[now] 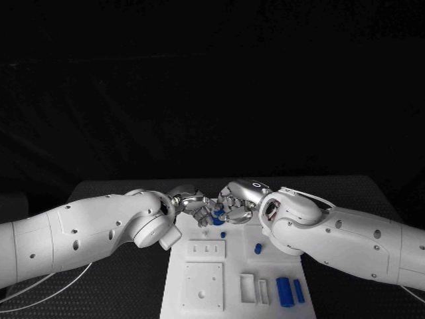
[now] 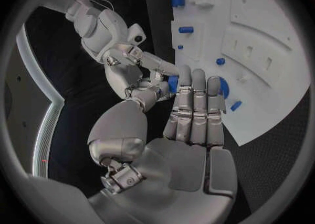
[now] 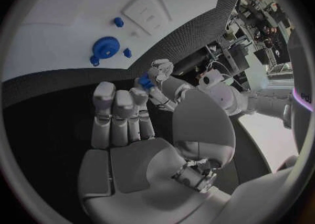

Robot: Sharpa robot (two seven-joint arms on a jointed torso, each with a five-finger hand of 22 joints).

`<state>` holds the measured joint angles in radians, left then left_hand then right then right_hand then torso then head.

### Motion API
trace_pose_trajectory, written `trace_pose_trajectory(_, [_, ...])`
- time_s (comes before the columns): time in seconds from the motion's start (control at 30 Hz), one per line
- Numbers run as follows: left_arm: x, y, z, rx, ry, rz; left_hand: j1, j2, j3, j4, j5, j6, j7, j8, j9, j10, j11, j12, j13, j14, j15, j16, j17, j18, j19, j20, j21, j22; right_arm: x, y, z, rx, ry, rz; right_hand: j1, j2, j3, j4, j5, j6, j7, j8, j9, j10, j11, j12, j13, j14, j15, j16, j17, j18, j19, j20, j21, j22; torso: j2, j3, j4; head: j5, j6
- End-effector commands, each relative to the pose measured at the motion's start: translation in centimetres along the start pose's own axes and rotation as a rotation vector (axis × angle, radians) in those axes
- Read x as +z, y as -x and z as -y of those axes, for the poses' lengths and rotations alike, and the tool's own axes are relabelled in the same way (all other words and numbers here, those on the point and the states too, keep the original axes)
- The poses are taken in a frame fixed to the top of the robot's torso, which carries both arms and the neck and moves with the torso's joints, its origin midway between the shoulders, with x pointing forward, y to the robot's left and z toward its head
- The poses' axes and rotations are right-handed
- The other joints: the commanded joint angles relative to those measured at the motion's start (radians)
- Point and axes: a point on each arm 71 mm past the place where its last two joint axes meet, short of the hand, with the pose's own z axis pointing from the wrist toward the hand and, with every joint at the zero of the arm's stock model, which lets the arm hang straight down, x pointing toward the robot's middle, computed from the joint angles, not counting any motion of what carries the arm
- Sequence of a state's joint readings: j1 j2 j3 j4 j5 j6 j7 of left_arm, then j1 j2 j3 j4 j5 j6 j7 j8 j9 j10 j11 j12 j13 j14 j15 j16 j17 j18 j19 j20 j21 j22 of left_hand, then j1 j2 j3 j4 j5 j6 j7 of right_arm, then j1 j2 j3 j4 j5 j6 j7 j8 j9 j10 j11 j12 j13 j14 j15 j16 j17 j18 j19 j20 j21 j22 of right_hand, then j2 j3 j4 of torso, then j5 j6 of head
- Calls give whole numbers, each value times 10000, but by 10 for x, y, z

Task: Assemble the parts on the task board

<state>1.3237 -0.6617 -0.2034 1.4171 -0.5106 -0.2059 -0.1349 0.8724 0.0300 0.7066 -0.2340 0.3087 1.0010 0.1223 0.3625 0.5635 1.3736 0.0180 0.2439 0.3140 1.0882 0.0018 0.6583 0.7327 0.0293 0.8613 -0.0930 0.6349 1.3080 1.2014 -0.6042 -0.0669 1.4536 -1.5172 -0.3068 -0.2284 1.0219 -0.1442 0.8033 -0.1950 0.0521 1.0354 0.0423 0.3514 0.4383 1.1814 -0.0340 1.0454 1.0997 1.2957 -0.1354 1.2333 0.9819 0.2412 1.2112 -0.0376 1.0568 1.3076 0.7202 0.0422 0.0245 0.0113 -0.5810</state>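
The white task board (image 1: pixel 204 287) lies on the black table between my arms. Above its far end my left hand (image 1: pixel 186 201) and right hand (image 1: pixel 240 201) meet fingertip to fingertip. A small blue part (image 1: pixel 217 216) sits between them, pinched from both sides. The left wrist view shows this blue part (image 2: pixel 172 83) between my left hand's (image 2: pixel 191 121) thumb and fingers, with the right hand's (image 2: pixel 134 72) fingertips on it. In the right wrist view the blue part (image 3: pixel 144 81) is at my right hand's (image 3: pixel 121 129) fingertips, touched by the left hand (image 3: pixel 162 72).
A blue gear (image 3: pixel 104 48) and small blue pieces (image 3: pixel 118 22) lie at the board's far end. A short blue peg (image 1: pixel 257 248) sits mid-board. Two long blue cylinders (image 1: pixel 284 291) lie near the front right corner, beside white blocks (image 1: pixel 248 288).
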Motion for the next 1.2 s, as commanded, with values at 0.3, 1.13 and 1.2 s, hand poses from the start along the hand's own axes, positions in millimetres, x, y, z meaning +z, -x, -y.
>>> trace_pose_trajectory(0.3, [0, -2, 0, -21, 80, -143, 20, -639, -261, 302, -305, 289, -283, -202, 100, -270, 41, 103, 45, -162, 48, 56, -125, 182, -148, -2, 28, 150, 0, -1, -5, 58, 265, -21, -8, 203, 60, -165, 32, 430, 327, 141, 106, 94, -15, 38, -20, 64, -1, 38, 17, 206, 5, -29, 71, 133, 6, -7, 4, -19, -6])
trace_pose_trajectory(1.13, [1, -2, -2, -76, 434, -98, 182, -1417, -356, 628, -1057, 271, -257, -390, 245, -420, 57, 245, 94, -230, 74, 109, -281, 229, -217, 30, 68, 148, -1, -1, -6, -47, 230, -36, -76, 206, 121, -266, 90, 469, 316, 149, 108, 138, -26, 31, -25, 73, -12, 36, 21, 206, 19, -25, 79, 137, 1, 6, -7, -15, -42])
trace_pose_trajectory(1.2, [1, -2, -2, -82, 439, -107, 213, -1463, -376, 713, -1345, 279, -260, -416, 274, -438, 55, 274, 102, -236, 73, 125, -304, 234, -218, 29, 74, 142, -1, -1, -6, -70, 216, -46, -80, 207, 125, -270, 94, 471, 315, 149, 108, 140, -27, 30, -25, 74, -13, 36, 21, 206, 21, -25, 80, 137, 0, 4, -9, -16, -41])
